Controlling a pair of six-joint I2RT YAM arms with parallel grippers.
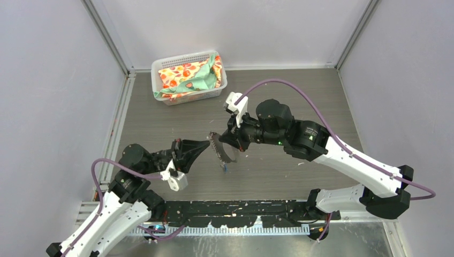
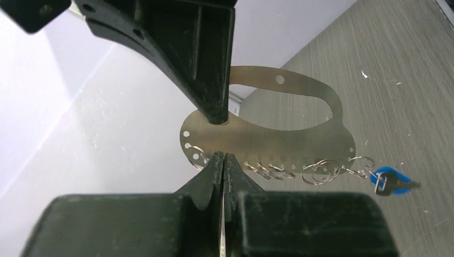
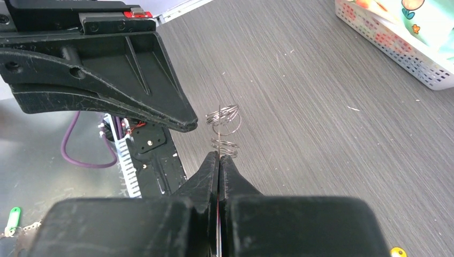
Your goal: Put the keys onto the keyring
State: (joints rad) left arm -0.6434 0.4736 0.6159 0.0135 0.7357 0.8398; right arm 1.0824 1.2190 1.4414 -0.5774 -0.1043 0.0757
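The keyring [image 2: 278,142] is a pale flat metal plate with an oval hole and a fringe of small wire rings along its lower edge. My right gripper [image 1: 227,140] holds it in the air over the table, shut on the plate, which shows edge-on in the right wrist view [image 3: 220,128]. The blue key [image 2: 393,182] hangs from a ring at one end of the plate. My left gripper [image 2: 223,158] is shut, with its tips at the ringed edge; whether a ring is pinched I cannot tell. A yellow-orange key head [image 3: 396,251] lies on the table.
A white basket [image 1: 189,77] holding patterned cloth stands at the back left of the grey wood-grain table [image 1: 300,107]. White walls enclose the table on three sides. A green tag [image 3: 14,217] lies beyond the table's near edge by the arm bases.
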